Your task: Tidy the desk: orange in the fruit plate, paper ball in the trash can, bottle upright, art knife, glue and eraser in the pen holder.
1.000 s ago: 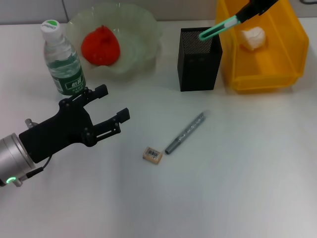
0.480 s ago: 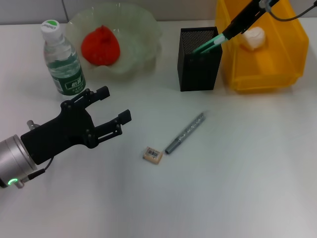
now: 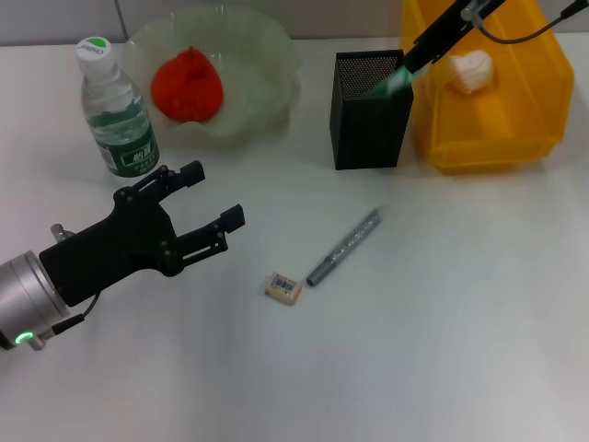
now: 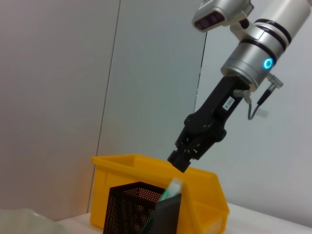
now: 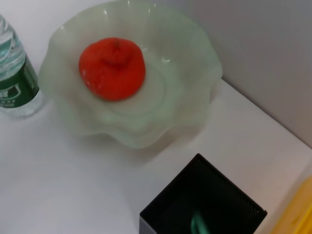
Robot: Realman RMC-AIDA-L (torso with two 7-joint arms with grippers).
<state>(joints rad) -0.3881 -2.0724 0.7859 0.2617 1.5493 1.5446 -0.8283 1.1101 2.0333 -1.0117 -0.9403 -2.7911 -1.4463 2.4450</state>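
Since the green glue (image 3: 390, 83) is already poking into the holder (image 3: 370, 110), the right gripper (image 3: 413, 61) sits just above its rim; looks like it's letting go, but I can't tell how its jaws stand. Left gripper (image 3: 204, 200) hovers open over the desk (image 3: 442, 322), near the bottle (image 3: 114, 109). Knife (image 3: 343, 247) and eraser (image 3: 283, 287) lie between them. Left wrist view shows the glue clear of the fingers; right wrist view shows the orange (image 5: 112, 68) in its plate (image 5: 185, 58).
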